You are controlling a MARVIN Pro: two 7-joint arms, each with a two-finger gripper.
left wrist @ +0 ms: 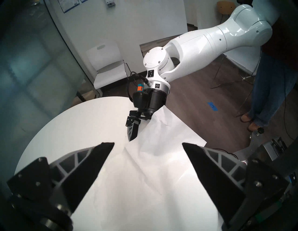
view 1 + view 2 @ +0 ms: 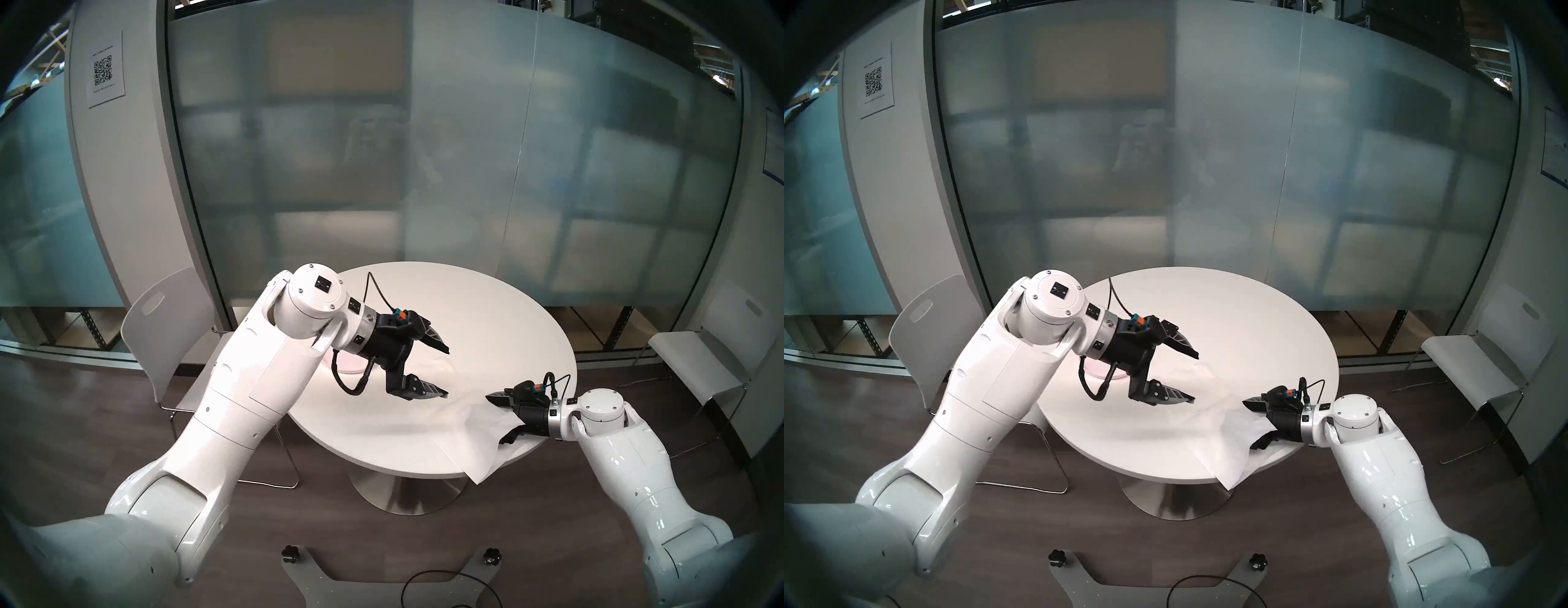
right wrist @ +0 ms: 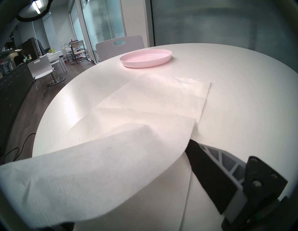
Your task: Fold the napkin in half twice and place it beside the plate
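My right gripper [image 2: 502, 418] is sitting spread wide at the table's [image 2: 466, 305] right edge, napkin [image 3: 112, 161] draping over one finger, nothing pinched. My left gripper [image 2: 445, 372] is hanging agape above the middle, empty. The napkin is stretching from my right gripper toward the plate [image 3: 146, 58], one corner overhanging the table.

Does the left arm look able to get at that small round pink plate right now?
Probably yes: the pale pink plate sits uncovered just below the left gripper, whose jaws are open and empty; the white paper napkin lies apart from it.
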